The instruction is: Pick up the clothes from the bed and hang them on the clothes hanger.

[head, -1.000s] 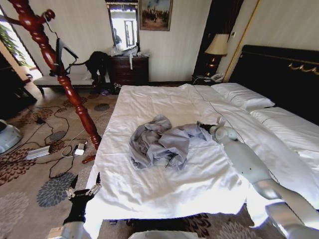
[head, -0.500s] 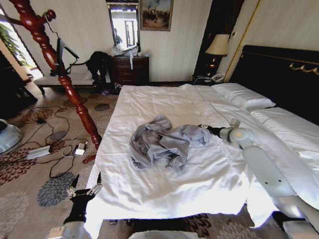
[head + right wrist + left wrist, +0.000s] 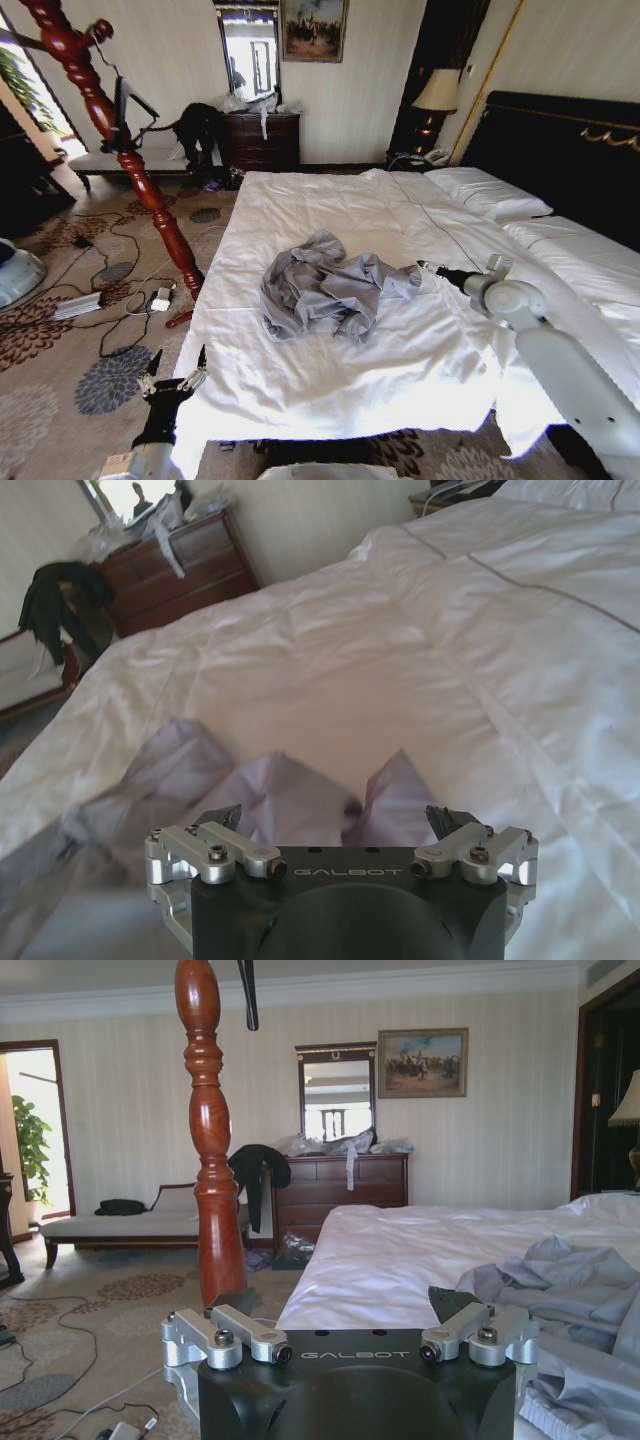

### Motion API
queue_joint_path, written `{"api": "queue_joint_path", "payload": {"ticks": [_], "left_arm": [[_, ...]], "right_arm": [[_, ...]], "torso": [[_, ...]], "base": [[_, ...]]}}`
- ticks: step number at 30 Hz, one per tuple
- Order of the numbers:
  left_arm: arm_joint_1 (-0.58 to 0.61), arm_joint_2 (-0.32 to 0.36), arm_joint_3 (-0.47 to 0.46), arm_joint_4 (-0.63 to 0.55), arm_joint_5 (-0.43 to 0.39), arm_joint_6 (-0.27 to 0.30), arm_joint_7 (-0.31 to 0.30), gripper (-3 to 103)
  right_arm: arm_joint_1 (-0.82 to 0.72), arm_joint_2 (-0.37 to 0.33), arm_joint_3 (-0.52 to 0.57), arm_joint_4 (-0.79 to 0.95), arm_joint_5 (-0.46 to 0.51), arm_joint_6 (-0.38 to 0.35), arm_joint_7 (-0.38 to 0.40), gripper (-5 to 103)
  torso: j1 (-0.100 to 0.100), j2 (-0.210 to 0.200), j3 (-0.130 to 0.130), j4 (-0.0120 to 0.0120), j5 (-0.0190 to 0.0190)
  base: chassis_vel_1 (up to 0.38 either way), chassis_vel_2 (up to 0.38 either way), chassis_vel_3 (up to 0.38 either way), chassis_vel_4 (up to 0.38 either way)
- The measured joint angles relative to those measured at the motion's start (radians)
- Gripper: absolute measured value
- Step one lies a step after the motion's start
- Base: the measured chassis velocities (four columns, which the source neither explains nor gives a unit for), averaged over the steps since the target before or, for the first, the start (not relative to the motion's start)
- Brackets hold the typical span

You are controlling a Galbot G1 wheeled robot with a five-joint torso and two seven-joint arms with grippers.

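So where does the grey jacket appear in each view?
Head view: grey jacket crumpled mid-bed, left of the right pincer.
Left wrist view: jacket at the right edge, on the bed.
Right wrist view: jacket just beyond the pincer.
Shared landmark: dark wooden dresser.

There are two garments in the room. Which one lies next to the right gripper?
The silvery-grey jacket, crumpled on the white bed, lies by the open right gripper. The black garment hangs far off, near the dresser.
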Motion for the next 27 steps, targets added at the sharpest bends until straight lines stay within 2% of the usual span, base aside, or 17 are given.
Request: {"api": "queue_joint_path", "payload": {"ticks": [3,4,8,10,14,17,27], "left_arm": [[-0.003,0.006,0.001,0.007,0.000,0.000,0.000,99],[-0.003,0.006,0.001,0.007,0.000,0.000,0.000,99],[-0.010,0.014,0.006,0.013,0.000,0.004,-0.001,99],[-0.011,0.014,0.007,0.013,0.000,0.005,-0.002,99],[-0.009,0.012,0.005,0.015,0.001,0.005,-0.002,99],[-0.001,0.007,-0.004,0.016,0.000,0.001,-0.001,99],[0.012,-0.006,-0.026,0.020,-0.007,-0.010,0.005,99]], "right_arm": [[-0.191,0.026,0.051,0.136,-0.141,0.023,-0.064,100],[-0.191,0.026,0.051,0.136,-0.141,0.023,-0.064,100],[-0.358,0.087,0.054,0.244,-0.338,0.059,-0.120,100],[-0.382,0.100,0.041,0.261,-0.351,0.063,-0.121,100],[-0.405,0.168,-0.028,0.297,-0.260,0.044,-0.075,100],[-0.381,0.209,-0.086,0.275,-0.242,0.033,-0.058,100],[-0.307,0.266,-0.168,0.204,-0.210,0.023,-0.049,100]], "torso": [[0.000,0.000,0.000,-0.0006,0.0002],[0.000,0.000,0.000,-0.0006,0.0002],[0.000,0.000,0.000,-0.0001,-0.0001],[0.000,0.000,0.000,-0.0002,-0.0001],[0.000,0.000,0.000,-0.0001,0.0000],[0.000,0.000,0.000,0.0001,0.0001],[0.000,0.000,0.000,-0.0001,0.0000]], "base": [[0.000,0.000,0.000,0.000],[0.000,0.000,0.000,0.000],[0.000,0.000,0.000,0.000],[0.000,0.000,0.000,0.000],[0.000,0.000,0.000,0.000],[0.000,0.000,0.000,0.000],[0.000,0.000,0.000,0.000]]}}
